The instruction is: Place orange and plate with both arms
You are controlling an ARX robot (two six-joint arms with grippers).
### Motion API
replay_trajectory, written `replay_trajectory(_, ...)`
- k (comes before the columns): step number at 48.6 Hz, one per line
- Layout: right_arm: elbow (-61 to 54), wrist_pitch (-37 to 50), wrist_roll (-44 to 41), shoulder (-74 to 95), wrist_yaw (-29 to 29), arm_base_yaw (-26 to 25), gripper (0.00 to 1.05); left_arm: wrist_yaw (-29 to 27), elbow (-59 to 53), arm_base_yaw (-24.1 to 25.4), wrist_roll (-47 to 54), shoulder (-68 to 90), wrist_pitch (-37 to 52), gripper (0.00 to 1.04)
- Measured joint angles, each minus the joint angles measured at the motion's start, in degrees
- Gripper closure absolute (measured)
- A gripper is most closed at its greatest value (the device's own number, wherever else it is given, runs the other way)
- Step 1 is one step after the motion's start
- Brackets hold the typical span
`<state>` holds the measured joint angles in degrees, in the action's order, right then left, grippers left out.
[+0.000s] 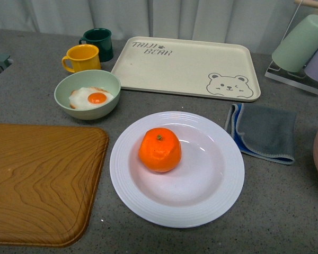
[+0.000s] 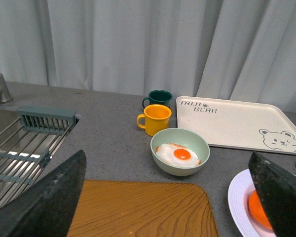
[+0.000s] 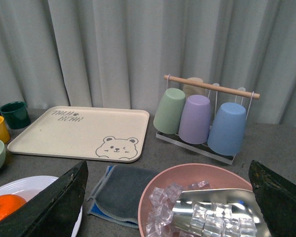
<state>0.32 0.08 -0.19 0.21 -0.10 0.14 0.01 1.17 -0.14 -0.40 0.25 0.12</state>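
Note:
The orange (image 1: pixel 159 150) sits inside the white plate (image 1: pixel 222 196), left of its middle, on the grey counter in the front view. Neither arm shows in the front view. My left gripper (image 2: pixel 170 207) is open and empty, its jaws wide apart above the wooden tray (image 2: pixel 138 210); the plate's rim (image 2: pixel 237 200) and part of the orange (image 2: pixel 259 210) show by its right finger (image 2: pixel 281 195). My right gripper (image 3: pixel 167 207) is open and empty above a pink bowl of ice (image 3: pixel 163 185); the orange (image 3: pixel 5 207) and the plate (image 3: pixel 34 185) show at the lower left of its view.
A pale green bowl with a fried egg (image 1: pixel 87 95), a yellow mug (image 1: pixel 82 57), a dark green mug (image 1: pixel 98 42) and the cream bear tray (image 1: pixel 185 66) stand behind. A grey cloth (image 1: pixel 265 131) lies right of the plate. A cup rack (image 3: pixel 202 118) stands far right, a sink rack (image 2: pixel 19 148) far left.

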Motion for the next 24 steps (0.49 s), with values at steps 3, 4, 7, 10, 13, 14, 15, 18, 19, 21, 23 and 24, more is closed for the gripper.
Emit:
replay_trajectory(3, 0.0, 0.0, 0.0, 0.0, 0.0, 0.0, 0.09, 0.0, 0.0, 0.0, 0.1, 0.0, 0.0, 0.06)
replay_trajectory(4, 0.0, 0.0, 0.0, 0.0, 0.0, 0.0, 0.09, 0.0, 0.0, 0.0, 0.1, 0.0, 0.0, 0.07)
replay_trajectory(7, 0.0, 0.0, 0.0, 0.0, 0.0, 0.0, 0.09, 0.0, 0.0, 0.0, 0.1, 0.0, 0.0, 0.07)
replay_trajectory(10, 0.8, -2.5, -5.2, 2.0, 6.4, 2.3, 0.09, 0.0, 0.0, 0.0, 0.1, 0.0, 0.0, 0.07)
replay_trajectory(13, 0.8, -0.2, -13.1, 6.2, 11.0, 4.7, 0.09, 0.0, 0.0, 0.0, 0.1, 0.0, 0.0, 0.07)
replay_trajectory(14, 0.8, 2.1, -15.6, 9.0, 11.0, 5.4, 0.09, 0.0, 0.0, 0.0, 0.1, 0.0, 0.0, 0.07)
replay_trajectory(15, 0.9, 4.7, -16.7, 12.2, 11.0, 6.1, 0.09, 0.0, 0.0, 0.0, 0.1, 0.0, 0.0, 0.07)
replay_trajectory(18, 1.5, 12.2, -17.9, 22.9, 10.8, 8.2, 0.09, 0.0, 0.0, 0.0, 0.1, 0.0, 0.0, 0.07)
replay_trajectory(19, 1.8, 14.2, -17.7, 25.9, 10.5, 8.7, 0.09, 0.0, 0.0, 0.0, 0.1, 0.0, 0.0, 0.07)
replay_trajectory(21, 3.4, 19.3, -15.7, 34.8, 8.9, 10.2, 0.09, 0.0, 0.0, 0.0, 0.1, 0.0, 0.0, 0.07)
replay_trajectory(23, 5.1, 22.4, -13.1, 42.3, 7.5, 11.3, 0.09, 0.0, 0.0, 0.0, 0.1, 0.0, 0.0, 0.07)
replay_trajectory(24, 5.7, 23.6, -12.1, 45.2, 7.1, 11.8, 0.09, 0.0, 0.0, 0.0, 0.1, 0.0, 0.0, 0.07)
